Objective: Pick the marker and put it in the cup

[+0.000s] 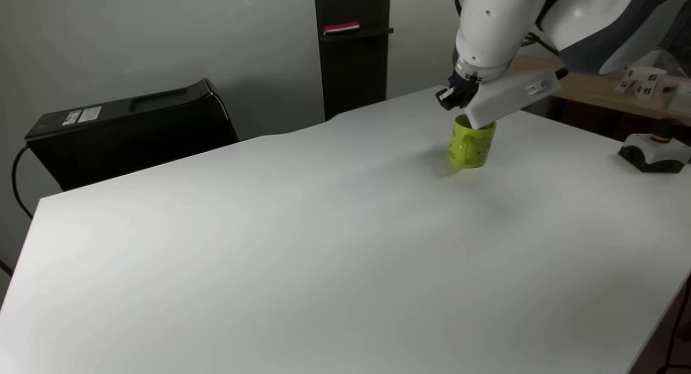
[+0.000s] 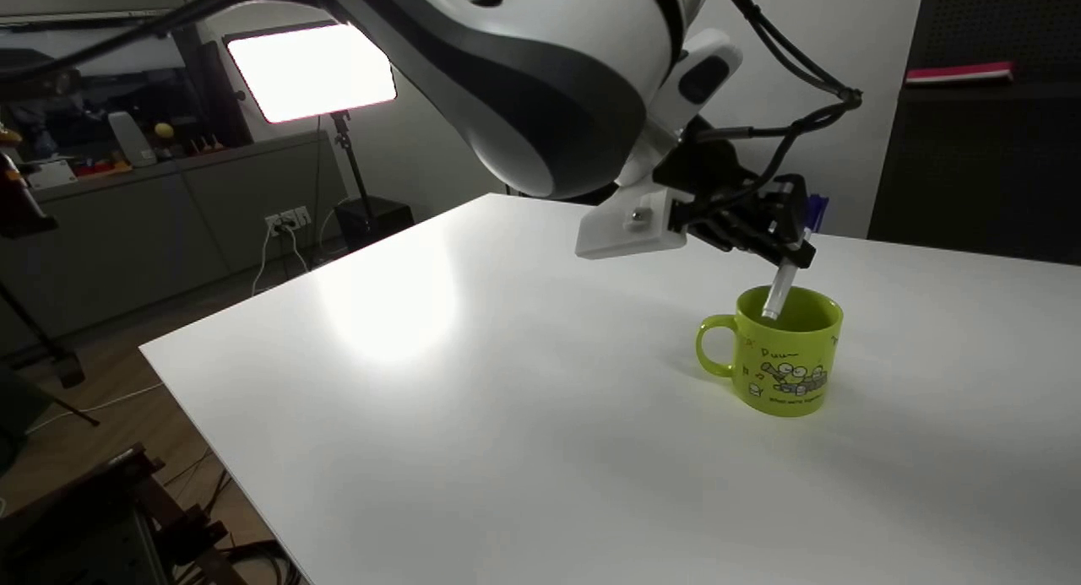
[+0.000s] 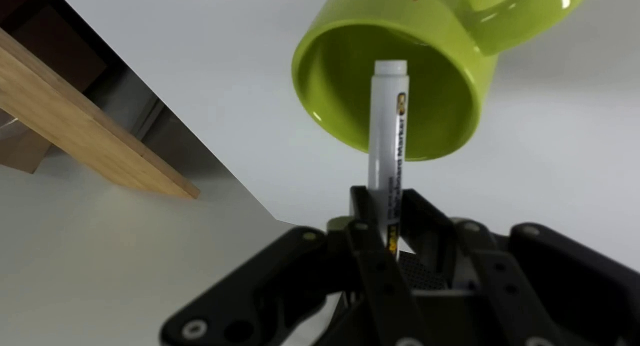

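Observation:
The lime-green cup (image 1: 482,147) stands upright on the white table, with its handle and printed drawings showing in an exterior view (image 2: 785,374). The marker (image 2: 783,285) has a white body and a blue end, and is held tilted with its white end down. My gripper (image 2: 796,251) is shut on the marker's body, above the cup. In the wrist view the gripper (image 3: 385,201) has a finger on each side of the marker (image 3: 388,121), whose white end lies over the opening of the cup (image 3: 385,9). I cannot tell whether that end is below the rim.
The white table (image 1: 270,255) fills most of the view. A grey and black device (image 1: 654,153) sits at its right edge. A black case (image 1: 129,131) stands behind the table. A bright lamp panel (image 2: 312,70) stands beyond it.

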### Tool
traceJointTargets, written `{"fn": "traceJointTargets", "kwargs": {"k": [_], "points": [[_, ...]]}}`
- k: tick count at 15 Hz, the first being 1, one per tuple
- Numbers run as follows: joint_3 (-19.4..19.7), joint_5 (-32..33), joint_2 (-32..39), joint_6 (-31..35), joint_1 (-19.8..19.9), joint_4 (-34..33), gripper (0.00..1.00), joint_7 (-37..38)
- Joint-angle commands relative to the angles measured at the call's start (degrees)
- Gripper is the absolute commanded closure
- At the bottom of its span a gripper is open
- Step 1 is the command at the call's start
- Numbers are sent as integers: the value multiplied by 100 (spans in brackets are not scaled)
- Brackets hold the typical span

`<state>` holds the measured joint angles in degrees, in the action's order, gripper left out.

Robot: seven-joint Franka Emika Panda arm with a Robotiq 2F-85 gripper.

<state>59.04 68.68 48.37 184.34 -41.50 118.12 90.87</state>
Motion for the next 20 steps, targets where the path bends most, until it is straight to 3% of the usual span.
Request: {"fn": "traceJointTargets", "kwargs": {"k": [1,13,14,20], "points": [[390,-11,465,322,-291,-51,95,433],[755,-582,1280,810,-651,111,95,459],[728,-622,1295,779,-645,130,60,427],[516,-642,1056,426,-479,213,21,211]]}}
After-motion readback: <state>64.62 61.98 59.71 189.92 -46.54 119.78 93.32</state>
